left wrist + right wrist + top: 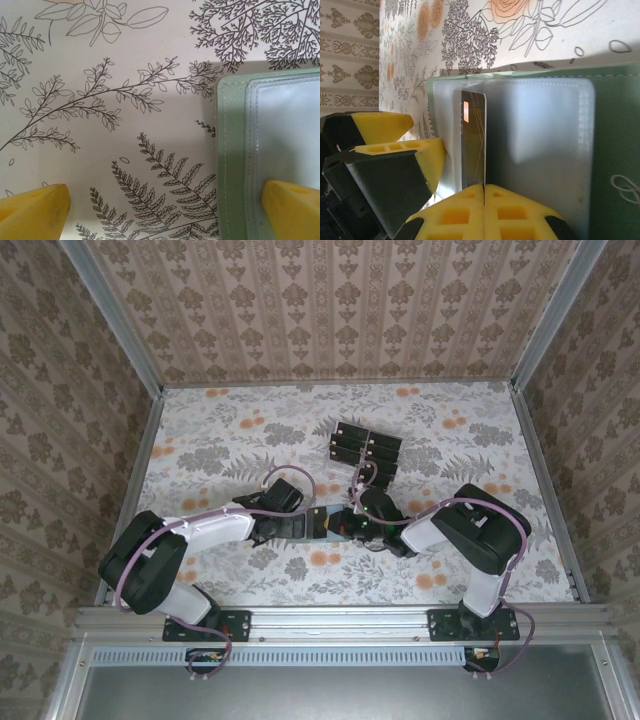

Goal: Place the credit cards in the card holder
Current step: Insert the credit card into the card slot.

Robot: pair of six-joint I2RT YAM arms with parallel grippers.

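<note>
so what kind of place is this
Probably a staged robot test cell: wallpapered panels box in a floral table, and a metal rail at the near edge carries the left arm and right arm.

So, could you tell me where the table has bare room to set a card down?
The table is bare left of the cards and in the far right corner. The middle is crowded: the left gripper and right gripper meet at the wallet.
</note>
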